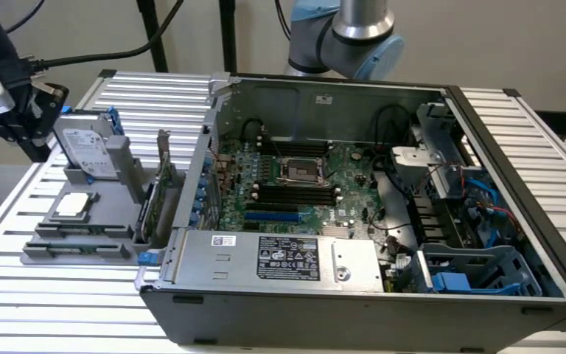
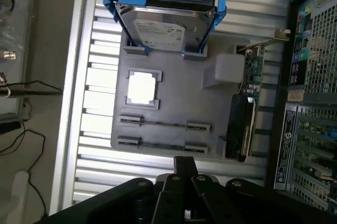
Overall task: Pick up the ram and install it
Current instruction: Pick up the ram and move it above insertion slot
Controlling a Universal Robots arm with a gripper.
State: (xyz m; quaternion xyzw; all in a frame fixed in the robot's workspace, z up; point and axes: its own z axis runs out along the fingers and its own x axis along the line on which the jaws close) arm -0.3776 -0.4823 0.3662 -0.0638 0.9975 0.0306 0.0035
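Two ram sticks (image 2: 164,124) stand on edge in the slots of a grey holder tray (image 2: 174,97), seen as thin lines between end clips; in the exterior view they sit at the tray's near end (image 1: 79,231). My gripper (image 2: 184,170) hangs above the tray's near edge, apart from the sticks and holding nothing that I can see. The open computer case (image 1: 519,184) lies to the exterior view's right of the tray, with the motherboard (image 1: 308,184) exposed and its long black memory slots (image 1: 293,194) bare.
On the tray also sit a hard drive in a blue carrier (image 2: 163,29), a square silver processor chip (image 2: 142,88) and an upright expansion card (image 2: 243,124). A power supply (image 1: 273,258) fills the case's near side. Cables and a drive cage (image 1: 480,273) crowd its right.
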